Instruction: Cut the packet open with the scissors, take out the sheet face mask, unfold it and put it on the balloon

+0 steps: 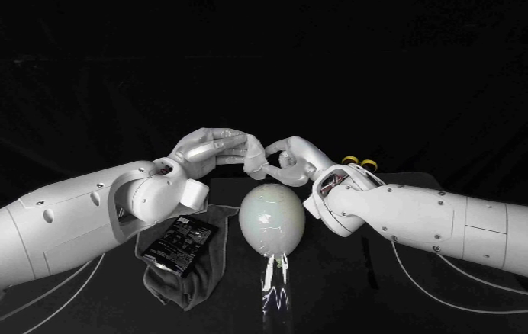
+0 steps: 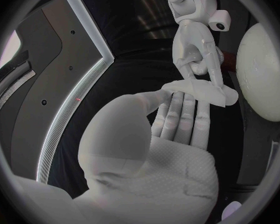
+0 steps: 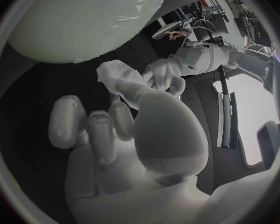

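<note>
Seen from the head, clamped between left hand [image 1: 209, 147] and right hand [image 1: 291, 158] just beyond the balloon [image 1: 272, 216]: folded face mask [image 1: 256, 165], long axis hanging downward. From left wrist, lying crosswise over the fingertips; from right wrist, pinned under the thumb.

Pale print on the dark packet [image 1: 179, 240], too small to read
</note>
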Available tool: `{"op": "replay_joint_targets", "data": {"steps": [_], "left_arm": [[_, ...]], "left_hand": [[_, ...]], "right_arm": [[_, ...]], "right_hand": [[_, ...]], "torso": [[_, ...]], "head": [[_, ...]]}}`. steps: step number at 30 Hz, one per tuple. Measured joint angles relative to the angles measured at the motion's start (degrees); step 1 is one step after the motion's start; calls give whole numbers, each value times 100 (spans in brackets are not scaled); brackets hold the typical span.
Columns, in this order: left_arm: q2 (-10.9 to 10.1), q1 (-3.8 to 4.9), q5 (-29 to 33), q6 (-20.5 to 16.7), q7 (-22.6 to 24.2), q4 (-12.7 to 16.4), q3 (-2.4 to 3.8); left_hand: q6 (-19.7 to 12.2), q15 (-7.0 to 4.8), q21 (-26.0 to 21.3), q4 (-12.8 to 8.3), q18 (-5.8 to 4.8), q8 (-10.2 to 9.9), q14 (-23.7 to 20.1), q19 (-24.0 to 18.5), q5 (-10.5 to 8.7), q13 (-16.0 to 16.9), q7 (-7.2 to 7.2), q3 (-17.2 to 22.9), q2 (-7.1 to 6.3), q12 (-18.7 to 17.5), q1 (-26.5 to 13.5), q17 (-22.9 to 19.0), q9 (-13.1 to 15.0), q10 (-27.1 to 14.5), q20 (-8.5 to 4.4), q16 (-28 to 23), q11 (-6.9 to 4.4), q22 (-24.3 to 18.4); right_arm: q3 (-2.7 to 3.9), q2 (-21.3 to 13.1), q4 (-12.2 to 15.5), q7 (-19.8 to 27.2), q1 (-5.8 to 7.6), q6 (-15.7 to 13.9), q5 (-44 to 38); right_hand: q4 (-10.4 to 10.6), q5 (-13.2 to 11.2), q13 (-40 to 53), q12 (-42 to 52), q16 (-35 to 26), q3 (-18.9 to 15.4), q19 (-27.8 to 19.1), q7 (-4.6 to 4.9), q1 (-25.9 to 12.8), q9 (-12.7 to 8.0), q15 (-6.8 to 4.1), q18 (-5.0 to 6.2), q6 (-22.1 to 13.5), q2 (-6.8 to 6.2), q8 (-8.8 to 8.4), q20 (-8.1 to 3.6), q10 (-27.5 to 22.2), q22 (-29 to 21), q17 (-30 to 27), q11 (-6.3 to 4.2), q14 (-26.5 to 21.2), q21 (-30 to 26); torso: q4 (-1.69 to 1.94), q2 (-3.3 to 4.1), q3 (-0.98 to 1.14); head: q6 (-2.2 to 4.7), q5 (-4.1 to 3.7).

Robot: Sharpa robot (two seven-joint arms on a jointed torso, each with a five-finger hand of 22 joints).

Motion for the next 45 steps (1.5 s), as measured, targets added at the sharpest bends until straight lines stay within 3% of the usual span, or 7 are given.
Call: {"op": "replay_joint_targets", "data": {"steps": [4, 10, 22, 33, 45], "left_arm": [[-19, 4, -20, 34, -2, 1, 0], [-31, 9, -42, 47, -8, -3, 1], [-37, 12, -65, 41, -48, -9, 0], [-40, 12, -74, 40, -98, 2, -1], [-33, 12, -81, 40, -124, 3, -2]], "left_hand": [[-2, 0, 0, 0, 0, 0, 0, 0, -1, 0, 1, 0, 1, 0, 1, 0, 1, 0, 0, 0, 0, 0], [-10, 0, 0, 0, 0, 0, 0, 0, -15, 0, 7, 0, 6, 0, 6, -1, 2, 0, 0, 0, 0, 5], [-30, -15, 23, 0, 0, -2, -15, 0, 5, 0, 7, -1, 10, 0, 11, 8, 28, 12, 0, 22, -12, 19], [-39, -21, 49, 1, 0, 14, -21, 0, 5, 0, 1, -1, 13, 0, 15, 8, 29, 21, 0, 22, -21, 30], [-21, -20, 49, 1, 0, 16, -20, 0, -1, 1, 20, -1, 13, 0, 14, 13, 29, 36, 0, 44, -6, 36]], "right_arm": [[0, -149, 92, 59, 0, -15, 93], [3, -402, 361, 197, 0, -54, 251], [12, -592, 706, 515, 0, -336, 388], [15, -436, 708, 584, 1, -633, 287], [15, -271, 633, 535, -4, -754, 113]], "right_hand": [[-18, 0, 0, 0, 0, -42, 0, -1, -2, -62, 26, -1, 2, -2, -102, 0, 0, 1, -1, 0, -15, -34], [81, 0, 3, 0, -2, -210, 0, 26, -185, -131, 42, -2, -26, -122, -195, 0, 0, 3, -1, 0, 1, -41], [191, 0, 4, 30, 8, -350, 35, 15, -244, -164, 42, -3, 81, -135, -200, 37, -1, 5, 4, 0, 1, 54], [262, 22, 0, 126, 47, -421, 112, -54, -288, -182, 42, -7, 281, -92, -200, 12, 40, 1, 3, -42, 1, 199], [303, 22, 4, 237, 67, -508, 191, -177, -241, -187, -35, -10, 606, -45, -33, -68, 133, 2, -1, -136, -9, 316]], "torso": [[2, 0, -2], [1, -1, -2], [-4, -4, 7], [6, 4, 4], [4, -1, 0]], "head": [[3, -1], [10, 21], [14, 22], [1, 9], [-5, 9]]}}
